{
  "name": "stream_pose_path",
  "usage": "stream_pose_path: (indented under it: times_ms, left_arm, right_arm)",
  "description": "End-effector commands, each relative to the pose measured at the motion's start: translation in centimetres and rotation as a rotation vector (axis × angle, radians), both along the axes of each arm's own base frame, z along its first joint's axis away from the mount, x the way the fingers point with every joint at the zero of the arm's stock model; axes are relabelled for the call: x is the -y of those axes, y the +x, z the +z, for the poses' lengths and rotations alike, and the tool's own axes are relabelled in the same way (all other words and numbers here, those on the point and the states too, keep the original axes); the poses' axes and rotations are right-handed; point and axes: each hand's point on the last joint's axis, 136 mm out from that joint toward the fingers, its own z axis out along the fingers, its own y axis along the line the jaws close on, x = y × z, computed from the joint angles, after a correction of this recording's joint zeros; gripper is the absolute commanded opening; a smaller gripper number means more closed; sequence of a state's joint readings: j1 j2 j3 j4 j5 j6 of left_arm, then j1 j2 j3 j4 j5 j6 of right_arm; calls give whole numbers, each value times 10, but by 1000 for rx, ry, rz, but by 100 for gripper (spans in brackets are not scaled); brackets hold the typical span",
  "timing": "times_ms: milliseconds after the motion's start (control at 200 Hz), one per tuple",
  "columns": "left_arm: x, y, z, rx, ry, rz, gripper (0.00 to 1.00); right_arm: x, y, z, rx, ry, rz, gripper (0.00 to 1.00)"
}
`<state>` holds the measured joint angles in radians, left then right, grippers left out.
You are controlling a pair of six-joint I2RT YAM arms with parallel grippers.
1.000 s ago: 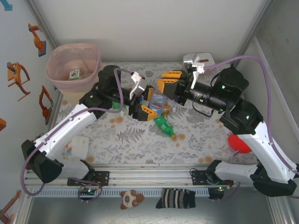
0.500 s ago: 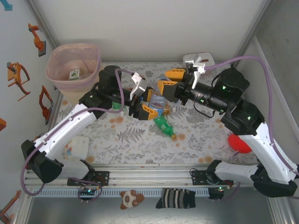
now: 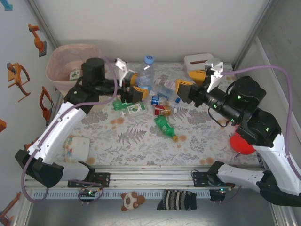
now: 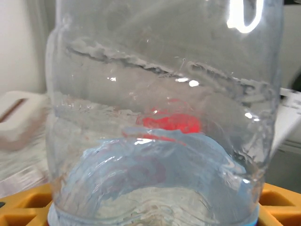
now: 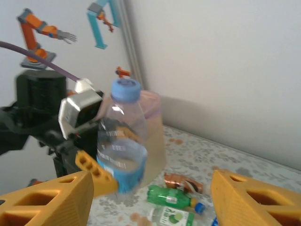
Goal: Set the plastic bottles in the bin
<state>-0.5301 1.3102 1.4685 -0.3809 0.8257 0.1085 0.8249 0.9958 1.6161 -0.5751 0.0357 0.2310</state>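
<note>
Pink bin (image 3: 63,85) sits far left on the bench (image 3: 141,141), near the clear bottle (image 3: 146,74) that the left fingers (image 4: 280,202) have clamped low on its body, upright. I'd swing it left, right over the rim, before letting go. Meanwhile the right fingers (image 5: 47,197) gape empty, and other bottles (image 3: 165,127) lie mid-bench.

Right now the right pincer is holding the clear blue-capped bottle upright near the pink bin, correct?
Not quite: the left pincer holds the clear blue-capped bottle upright near the pink bin. The right wrist view shows it, and the right pincer stands open and empty.
</note>
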Motion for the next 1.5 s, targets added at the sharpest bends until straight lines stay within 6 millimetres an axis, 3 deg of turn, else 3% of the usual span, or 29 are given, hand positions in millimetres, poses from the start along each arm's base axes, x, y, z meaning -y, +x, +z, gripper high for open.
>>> stream_pose_path:
  times_ms: [0,195,511,666,871,1067,1497]
  left_arm:
    - [-41,34,10,-28,40,240,65]
    - [-111,91,16,-163,-15,524,60]
    - [-217,161,0,-352,-128,897,57]
    - [-250,188,-8,-458,-249,1072,57]
    - [-299,214,-32,-630,-421,1436,58]
    - [-314,228,-61,-845,-455,1652,62]
    - [-292,272,-107,-1153,-637,1715,65]
  right_arm:
    - [18,10,-6,6,-28,-109,65]
    - [19,13,-12,-5,-47,-128,65]
    - [18,18,-19,-15,-59,-142,65]
    - [18,18,-20,-20,-57,-148,65]
    - [21,18,-21,-19,-57,-157,65]
    - [21,18,-22,-19,-58,-161,65]
    - [35,12,-25,-20,-43,-189,65]
